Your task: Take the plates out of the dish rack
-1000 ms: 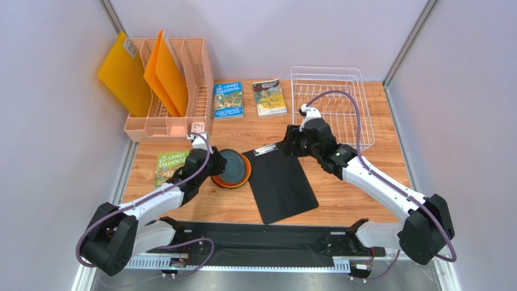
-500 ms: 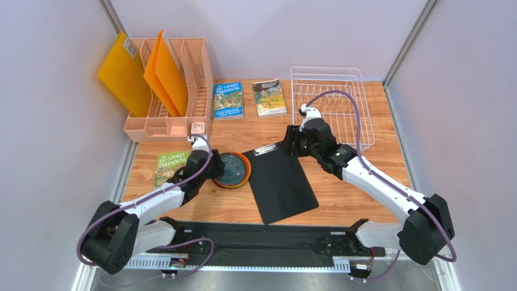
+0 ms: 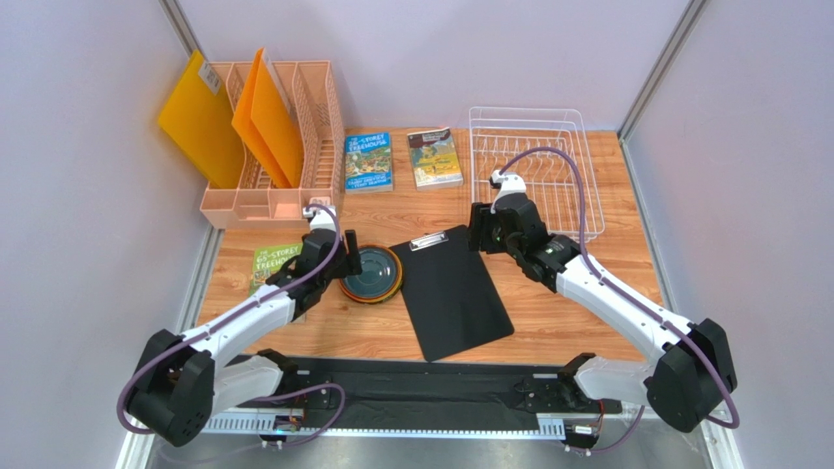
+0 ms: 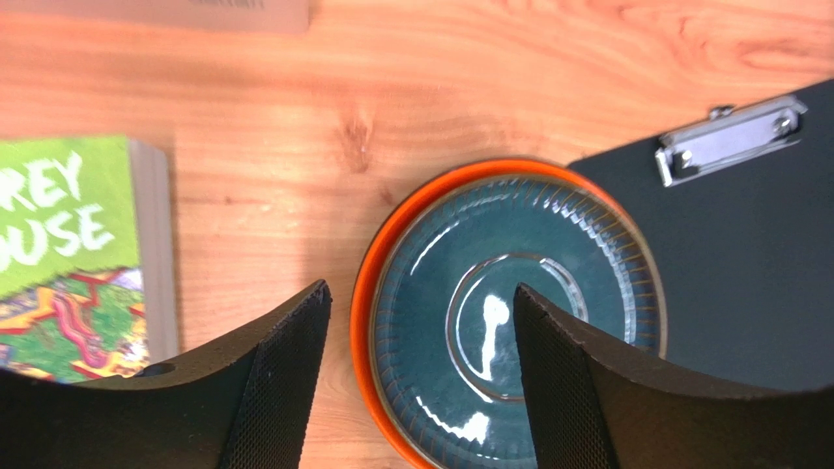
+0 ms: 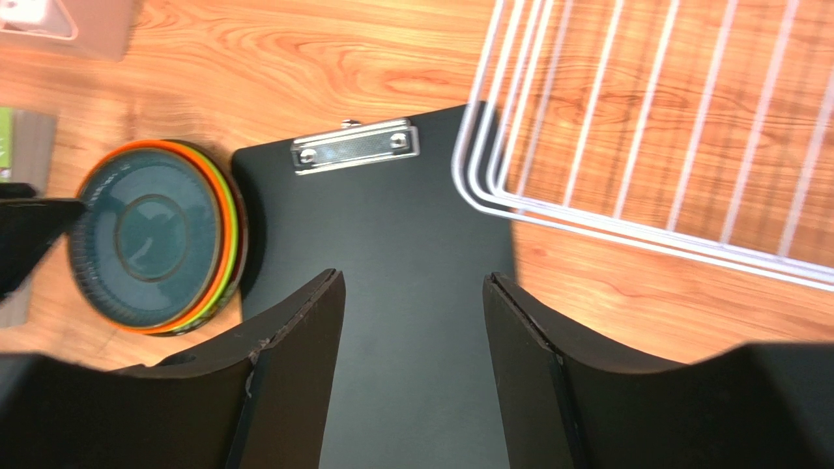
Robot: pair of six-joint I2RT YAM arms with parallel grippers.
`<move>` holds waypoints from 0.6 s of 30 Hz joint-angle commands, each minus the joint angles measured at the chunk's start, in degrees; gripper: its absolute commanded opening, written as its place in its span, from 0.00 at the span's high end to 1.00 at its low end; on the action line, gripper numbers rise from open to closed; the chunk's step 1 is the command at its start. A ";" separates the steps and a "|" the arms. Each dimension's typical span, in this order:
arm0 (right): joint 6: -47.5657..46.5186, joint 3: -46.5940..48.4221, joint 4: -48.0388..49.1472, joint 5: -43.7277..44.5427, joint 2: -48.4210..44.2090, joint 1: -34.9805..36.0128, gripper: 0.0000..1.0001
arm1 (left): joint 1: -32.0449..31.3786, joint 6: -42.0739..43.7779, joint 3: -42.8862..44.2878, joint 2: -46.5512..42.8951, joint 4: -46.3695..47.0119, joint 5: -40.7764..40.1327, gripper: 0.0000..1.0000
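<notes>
Top view, step: the dish rack [image 3: 533, 166] shows no plate among its wires. The stack of plates [image 3: 372, 275] sits on the table [image 3: 372, 327], just left of the clipboard [image 3: 452, 293]. I judge the unloading finished, or at its closing release.
Top view, arms: the left gripper [image 3: 343, 262] is at the stack's left edge. The right gripper [image 3: 478, 231] hangs over the clipboard's upper right corner, near the rack.
Left wrist, claw: jaws spread wide, gripping nothing. The teal-grey plate [image 4: 519, 313] lies below and between them, nested in the orange plate [image 4: 377, 283].
Left wrist, next move: probably a straight lift away, without nudging the stack.
Right wrist, claw: jaws wide apart and empty, above the clipboard's black face.
Right wrist, stack: a lime green plate [image 5: 229, 225] rim shows under the orange one. A dark edge lies beneath, with no pattern legible.
Hard to tell: whether the left fingers touch the stack's rim.
Cut off: the right wrist view shows only a corner of the rack. In the top view, the right arm's cable crosses it.
</notes>
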 commanded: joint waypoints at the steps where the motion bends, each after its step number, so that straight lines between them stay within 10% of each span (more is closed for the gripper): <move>1: -3.23 -0.53 0.06 6.75 -3.94 -0.33 0.40 | -0.07 3.66 7.31 -1.89 -8.98 -2.73 0.25; 16: -13.08 -17.04 11.83 29.95 -19.23 -0.33 0.40 | -0.07 14.12 7.33 -19.12 -6.66 -8.86 0.24; 18: -11.07 -19.68 12.98 35.48 -20.38 -0.33 0.19 | -0.07 15.70 5.74 -19.91 -4.09 -9.94 0.24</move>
